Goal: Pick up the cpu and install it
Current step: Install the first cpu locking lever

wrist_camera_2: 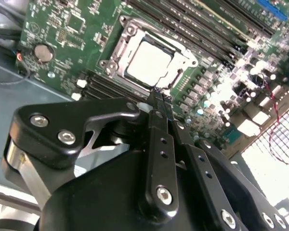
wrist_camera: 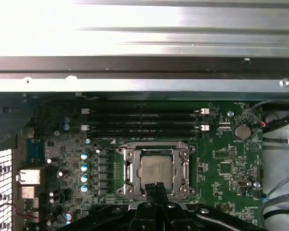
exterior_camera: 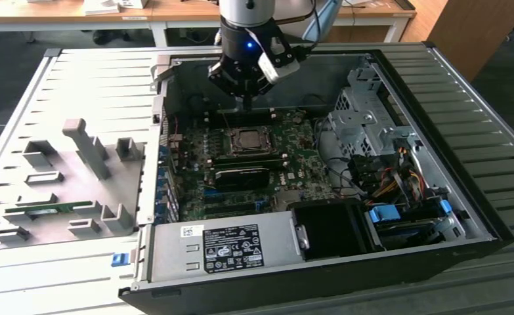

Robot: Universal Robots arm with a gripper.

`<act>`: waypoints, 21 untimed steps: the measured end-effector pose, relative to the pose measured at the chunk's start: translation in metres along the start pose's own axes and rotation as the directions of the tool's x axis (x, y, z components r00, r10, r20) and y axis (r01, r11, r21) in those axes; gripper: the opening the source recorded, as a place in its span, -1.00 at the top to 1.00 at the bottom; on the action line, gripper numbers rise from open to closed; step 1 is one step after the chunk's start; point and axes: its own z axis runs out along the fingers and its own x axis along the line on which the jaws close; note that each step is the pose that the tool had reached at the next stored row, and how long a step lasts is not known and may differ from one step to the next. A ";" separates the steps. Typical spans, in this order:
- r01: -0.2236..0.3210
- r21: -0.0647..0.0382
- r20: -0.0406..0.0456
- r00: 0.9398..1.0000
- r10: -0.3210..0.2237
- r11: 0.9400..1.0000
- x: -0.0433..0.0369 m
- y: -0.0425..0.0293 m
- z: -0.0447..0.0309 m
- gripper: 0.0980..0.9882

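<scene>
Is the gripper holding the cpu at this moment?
No. In the second wrist view the gripper is shut with nothing between its fingers, while the cpu sits in the socket on the motherboard.

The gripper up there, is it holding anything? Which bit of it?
Nothing is held. The gripper has its fingers shut together with nothing between them, above the cpu, which sits in the socket.

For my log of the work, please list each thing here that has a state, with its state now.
cpu: lying flat in the socket, held by nothing.
socket: frame around the cpu, which shows uncovered.
gripper: shut, empty, just above the socket's edge.
computer case: open, motherboard exposed.
memory stick: lying in the grey tray outside the case.
</scene>
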 end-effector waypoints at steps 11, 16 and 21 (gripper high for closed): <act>0.000 0.000 0.000 1.000 0.000 1.000 0.0158 -0.0004 0.0028 0.98; 0.000 0.000 0.000 1.000 0.000 1.000 0.0227 -0.0005 0.0031 0.98; 0.000 0.000 0.000 1.000 0.000 1.000 0.0330 -0.0006 0.0034 0.98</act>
